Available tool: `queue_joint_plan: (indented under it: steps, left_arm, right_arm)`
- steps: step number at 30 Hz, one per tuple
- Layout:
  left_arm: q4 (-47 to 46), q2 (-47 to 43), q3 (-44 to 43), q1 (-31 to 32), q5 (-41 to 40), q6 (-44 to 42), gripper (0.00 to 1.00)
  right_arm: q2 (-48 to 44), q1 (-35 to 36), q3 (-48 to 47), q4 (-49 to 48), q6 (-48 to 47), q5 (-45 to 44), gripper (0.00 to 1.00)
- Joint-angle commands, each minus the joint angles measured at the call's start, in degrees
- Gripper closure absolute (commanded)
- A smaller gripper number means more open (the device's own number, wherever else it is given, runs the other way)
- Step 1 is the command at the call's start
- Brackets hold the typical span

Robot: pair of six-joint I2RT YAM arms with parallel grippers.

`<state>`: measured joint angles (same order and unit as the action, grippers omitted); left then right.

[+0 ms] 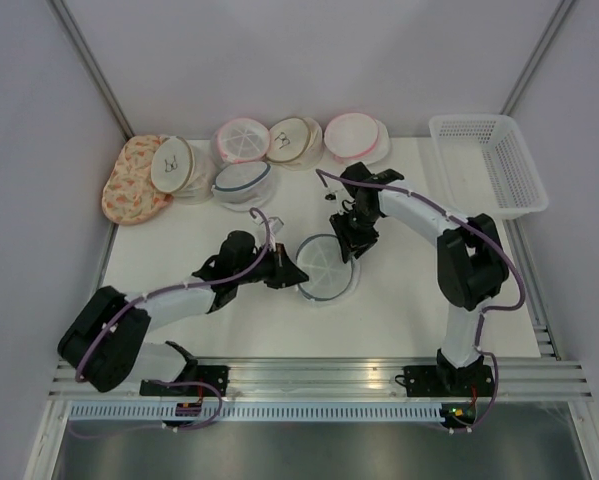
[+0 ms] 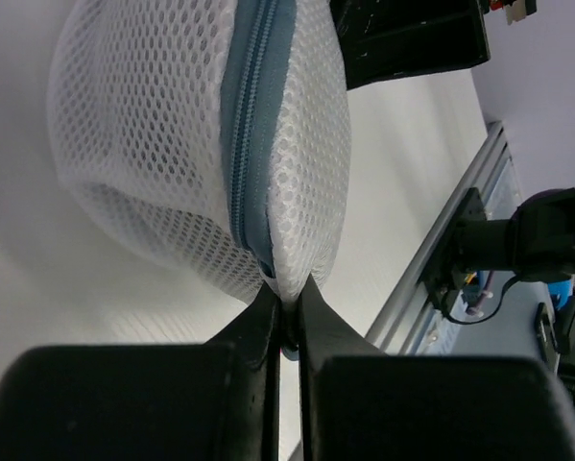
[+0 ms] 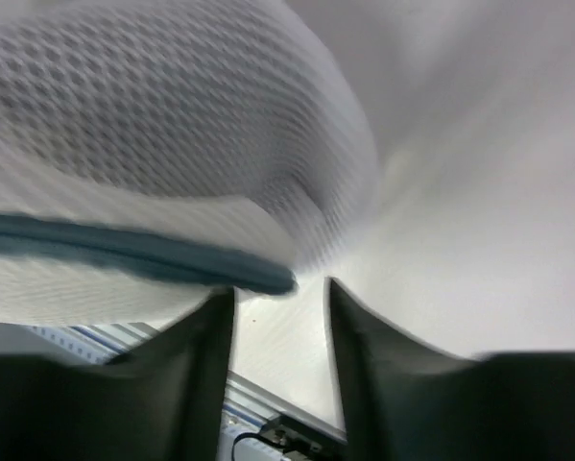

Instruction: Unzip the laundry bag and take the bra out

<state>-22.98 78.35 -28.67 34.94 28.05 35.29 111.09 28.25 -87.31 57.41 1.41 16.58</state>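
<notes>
Left jaws are clenched: in the left wrist view both fingertips [image 2: 268, 317] pinch a fold of white mesh right at the end of the zipper [image 2: 247, 144], so that side is grasping the laundry bag [image 2: 162, 134]. Right jaws are released. I see a clear gap between the two fingers [image 3: 205, 346] in the right wrist view, with the grey-blue zipper rim [image 3: 124, 252] just above that gap and no grip on it. From overhead, the laundry bag [image 1: 327, 268] sits mid-counter between the two arms, with the left arm [image 1: 179, 295] reaching in from the near left and the right arm [image 1: 419, 215] bending down over its far edge. The zipper looks closed along the stretch I can see, and I can't make out the bra through the mesh. Further out, a row of other mesh bags [image 1: 244, 140] lines the far edge of the counter [image 1: 409, 310], and a white basket [image 1: 489, 160] stands at the far right corner.
</notes>
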Motion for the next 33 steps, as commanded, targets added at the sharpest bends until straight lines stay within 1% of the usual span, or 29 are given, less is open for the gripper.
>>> queue_joint_plan:
  steps: [1,2,3,4,5,6,7,8,9,10,11,12,13,14,15,16,17,18,19,21,23,24,25,26,30,33]
  left_arm:
    - [6.16,-9.94,0.97,0.75,-6.41,6.45,0.98]
    - [8.02,-12.14,1.15,0.83,-10.52,8.72,0.98]
    - [9.78,-16.69,1.24,0.83,-12.74,9.96,0.98]
    - [12.41,-18.74,1.59,0.92,-15.89,11.02,0.98]
    - [13.22,-20.67,1.77,0.92,-17.06,13.12,0.98]
    - [14.10,-22.95,1.94,0.92,-18.29,14.36,0.98]
    - [15.06,-26.37,2.38,0.92,-21.08,15.76,0.98]
    - [17.86,-28.32,2.39,0.92,-22.50,19.17,0.98]
    - [18.93,-29.64,2.47,0.92,-23.82,20.86,0.98]
    - [19.64,-32.44,3.26,0.92,-25.84,22.44,0.98]
    - [19.82,-33.60,3.87,0.92,-26.29,25.24,0.98]
    - [19.82,-34.74,4.58,0.92,-26.82,26.66,0.98]
    - [19.73,-36.58,5.89,0.92,-27.69,27.98,0.98]
    - [19.56,-37.29,6.68,0.92,-27.79,30.95,0.98]
    - [17.99,-38.00,7.48,0.92,-27.79,32.55,0.98]
    - [16.49,-38.53,9.05,0.92,-27.44,33.61,0.98]
    - [15.61,-39.05,9.67,0.92,-27.26,35.97,0.98]
    - [14.12,-39.23,10.12,0.92,-27.00,37.30,0.98]
    - [13.50,-39.23,10.90,0.92,-26.48,38.70,0.98]
    - [10.87,-39.50,12.31,0.92,-26.03,42.22,0.98]
    - [8.23,-39.50,13.72,0.92,-25.51,46.33,0.98]
    - [6.82,-39.15,14.33,0.92,-25.33,47.75,0.98]
    - [2.81,-38.80,15.64,0.92,-24.72,48.81,0.98]
    - [1.90,-38.36,15.92,0.92,-24.37,50.65,0.98]
    - [-1.71,-35.37,15.40,0.92,-23.13,54.36,0.98]
    - [-3.38,-33.00,14.69,1.01,-22.43,56.20,0.98]
  right_arm:
    - [-10.95,-0.04,1.87,-2.47,7.44,-10.12,0.45]
    - [-12.63,0.05,2.83,-2.65,8.77,-12.95,0.33]
    - [-14.39,-0.04,3.45,-3.09,10.26,-15.06,0.30]
    - [-17.98,0.05,4.42,-3.44,12.98,-19.96,0.21]
    - [-19.84,-0.04,5.12,-3.79,14.22,-21.40,0.14]
    - [-23.77,0.05,5.83,-5.01,15.02,-22.02,0.02]
    - [-25.90,0.05,7.49,-6.07,15.63,-21.94,0.02]
    - [-28.18,0.31,8.63,-8.60,17.21,-21.94,0.02]
    - [-30.56,0.75,9.95,-10.02,17.83,-21.77,0.02]
    - [-35.45,1.19,13.10,-11.69,18.36,-21.42,0.02]
    - [-38.20,2.59,14.95,-13.53,19.06,-19.67,0.02]
    - [-41.10,3.12,17.06,-18.07,20.98,-18.61,0.02]
    - [-47.04,3.65,22.13,-20.99,22.22,-17.12,0.02]
    - [-50.24,3.92,25.49,-24.67,23.45,-13.45,0.02]
    - [-53.40,3.92,29.09,-33.41,27.73,-8.72,0.02]
    - [-59.52,3.92,37.22,-38.55,30.64,-6.58,0.02]
    - [-62.28,3.83,41.30,-43.47,33.80,-4.91,0.02]
    - [-66.92,3.83,45.08,-52.48,38.88,-2.54,0.02]
    - [-68.53,3.83,51.38,-56.66,41.37,-1.21,0.02]
    - [-69.95,3.92,55.82,-66.67,43.84,3.17,0.02]
    - [-67.86,3.92,55.32,-64.81,43.16,4.86,0.04]
    - [-64.89,4.00,54.10,-59.92,41.85,5.56,0.06]
    - [-63.47,4.09,51.91,-57.95,39.92,6.18,0.08]
    - [-62.23,4.70,51.28,-56.11,39.29,6.27,0.12]
    - [-58.37,7.87,50.75,-56.00,39.63,3.55,0.17]
    - [-54.42,9.80,49.96,-56.97,40.07,6.00,0.23]
